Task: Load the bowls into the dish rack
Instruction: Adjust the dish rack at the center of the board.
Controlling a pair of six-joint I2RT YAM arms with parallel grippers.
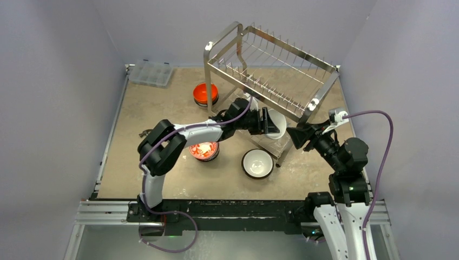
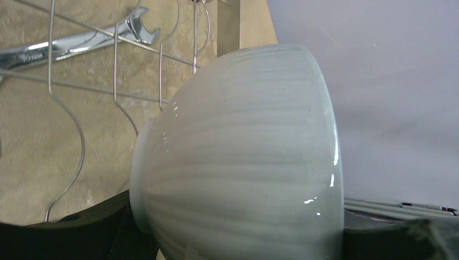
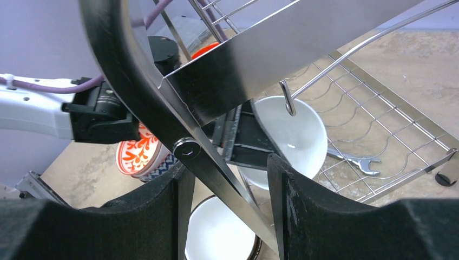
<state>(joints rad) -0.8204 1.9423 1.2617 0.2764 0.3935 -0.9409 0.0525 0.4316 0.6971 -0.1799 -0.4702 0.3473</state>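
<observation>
Left wrist: left gripper (image 1: 269,122) clamps white bowl (image 2: 238,151); right wrist: right gripper (image 3: 230,211) straddles dish rack (image 3: 281,49), grip unclear.

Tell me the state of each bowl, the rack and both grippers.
Rack: holds no loose bowl.
Left gripper: shut on white bowl, tipped sideways.
Right gripper: around rack leg, grip unclear.
Orange bowl: upright, not racked.
Patterned bowl: upright, not racked.
Dark-rimmed bowl: upright, empty, not racked.
</observation>
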